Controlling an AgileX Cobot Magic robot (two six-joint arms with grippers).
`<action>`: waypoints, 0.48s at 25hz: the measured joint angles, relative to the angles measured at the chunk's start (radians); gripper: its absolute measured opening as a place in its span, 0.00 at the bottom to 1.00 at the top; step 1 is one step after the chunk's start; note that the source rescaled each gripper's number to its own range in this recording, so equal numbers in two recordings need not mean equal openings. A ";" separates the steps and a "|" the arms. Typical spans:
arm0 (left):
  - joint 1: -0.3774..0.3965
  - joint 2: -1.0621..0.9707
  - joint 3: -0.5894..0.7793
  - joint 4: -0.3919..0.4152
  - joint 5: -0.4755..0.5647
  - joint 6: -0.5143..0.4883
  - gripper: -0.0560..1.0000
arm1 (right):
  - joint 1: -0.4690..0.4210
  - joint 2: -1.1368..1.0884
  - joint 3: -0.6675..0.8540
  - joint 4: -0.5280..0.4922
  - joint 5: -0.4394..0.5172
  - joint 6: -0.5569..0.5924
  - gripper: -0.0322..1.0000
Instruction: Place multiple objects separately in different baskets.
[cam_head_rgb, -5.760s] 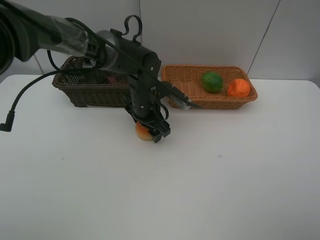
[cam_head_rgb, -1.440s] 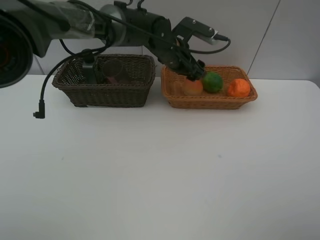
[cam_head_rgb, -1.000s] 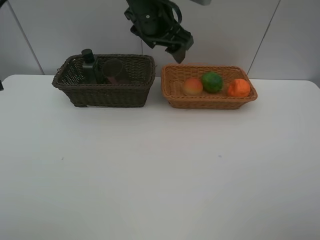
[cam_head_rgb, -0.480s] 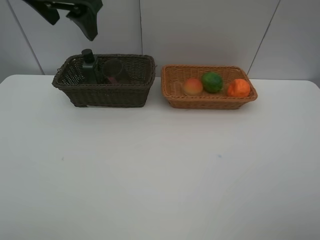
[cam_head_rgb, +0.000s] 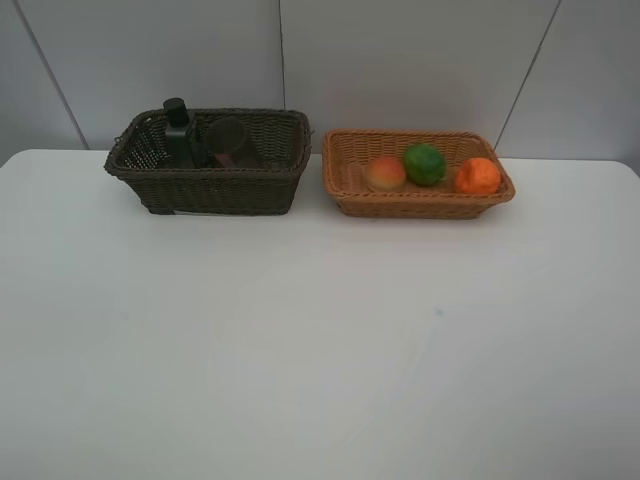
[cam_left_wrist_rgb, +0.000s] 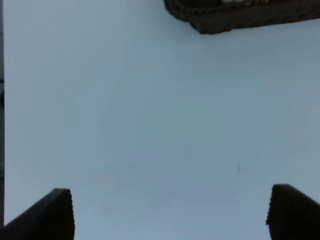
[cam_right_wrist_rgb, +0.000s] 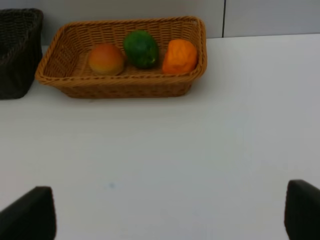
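A peach (cam_head_rgb: 385, 173), green fruit (cam_head_rgb: 424, 163) and orange (cam_head_rgb: 477, 176) lie in the light basket (cam_head_rgb: 420, 203); a pump bottle (cam_head_rgb: 179, 133) and cup (cam_head_rgb: 228, 140) stand in the dark basket (cam_head_rgb: 210, 187).

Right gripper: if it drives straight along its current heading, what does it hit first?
Probably the light wicker basket, whose near wall faces the open right gripper. Only bare white table lies between. Depth is unclear, so a downward-pitched path could meet the table first.

No text, label, brand, number or sign can be read in any view. The dark bottle (cam_head_rgb: 179, 131) in the brown basket (cam_head_rgb: 207, 186) shows no legible label, and its front is too small and dark to make out. The fruit, the orange basket (cam_head_rgb: 418, 205) and the tabletop (cam_head_rgb: 320, 340) carry no markings.
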 joint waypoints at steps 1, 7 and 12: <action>0.022 -0.034 0.020 -0.010 -0.001 0.000 1.00 | 0.000 0.000 0.000 0.000 0.000 0.000 1.00; 0.122 -0.265 0.159 -0.088 0.021 0.000 1.00 | 0.000 0.000 0.000 0.000 0.000 0.000 1.00; 0.138 -0.452 0.264 -0.115 0.080 0.000 1.00 | 0.000 0.000 0.000 0.000 0.000 0.000 1.00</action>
